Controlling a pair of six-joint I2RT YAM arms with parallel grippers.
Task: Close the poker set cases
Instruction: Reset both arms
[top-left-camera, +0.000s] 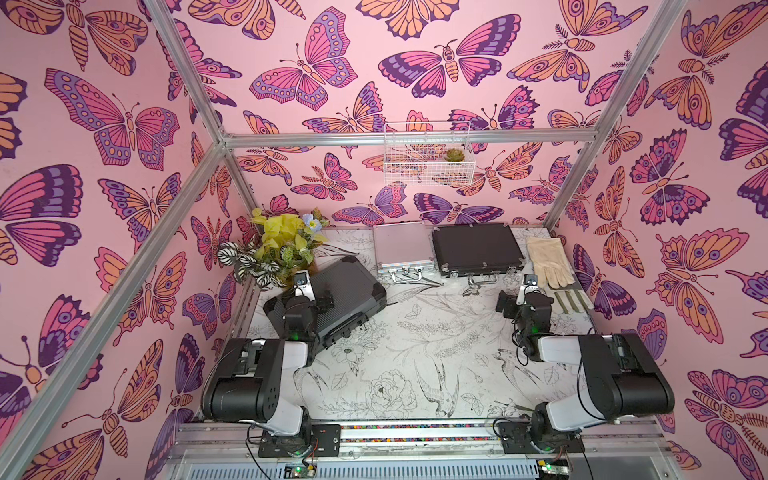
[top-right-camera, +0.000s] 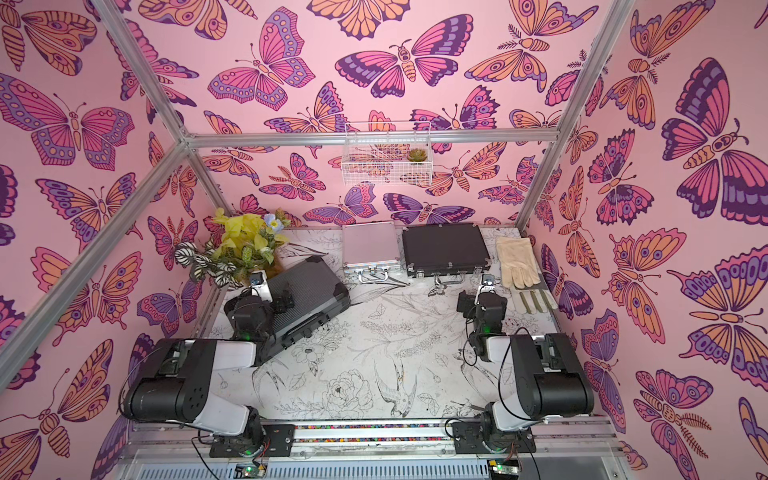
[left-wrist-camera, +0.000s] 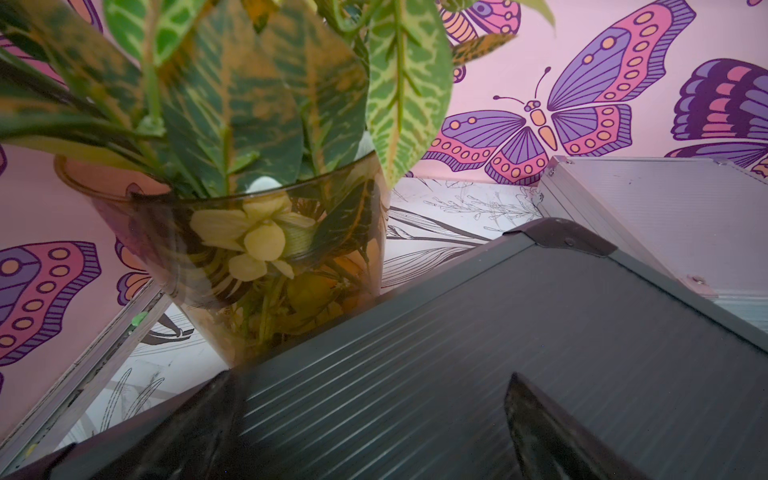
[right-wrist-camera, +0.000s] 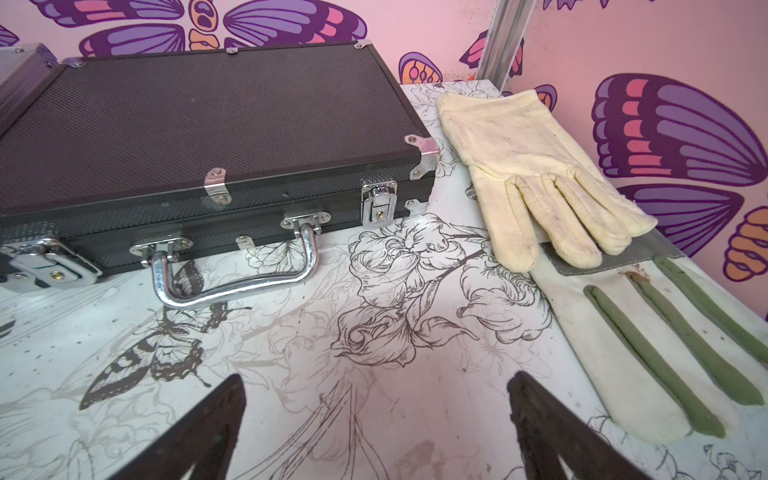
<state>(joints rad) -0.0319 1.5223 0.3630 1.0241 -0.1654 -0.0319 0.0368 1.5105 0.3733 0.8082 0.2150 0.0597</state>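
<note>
Three poker set cases lie on the table with their lids down. The large black ribbed case (top-left-camera: 349, 291) (top-right-camera: 311, 286) sits askew at the left, and my left gripper (top-left-camera: 328, 300) (left-wrist-camera: 370, 376) hovers open just over its ribbed lid (left-wrist-camera: 498, 332), holding nothing. At the back stand the small silver case (top-left-camera: 401, 247) (top-right-camera: 370, 243) (left-wrist-camera: 665, 216) and the medium black metal-trimmed case (top-left-camera: 476, 249) (top-right-camera: 444, 249) (right-wrist-camera: 199, 133), handles toward me. My right gripper (top-left-camera: 508, 301) (right-wrist-camera: 376, 376) is open over bare table, in front of the medium case's right corner.
A potted plant (top-left-camera: 278, 245) (left-wrist-camera: 249, 257) stands at the back left, touching the ribbed case's far edge. A cream glove (top-left-camera: 546, 259) (right-wrist-camera: 536, 174) and a green-striped glove (top-left-camera: 575, 299) (right-wrist-camera: 648, 345) lie along the right edge. A wire basket (top-left-camera: 428, 153) hangs on the back wall.
</note>
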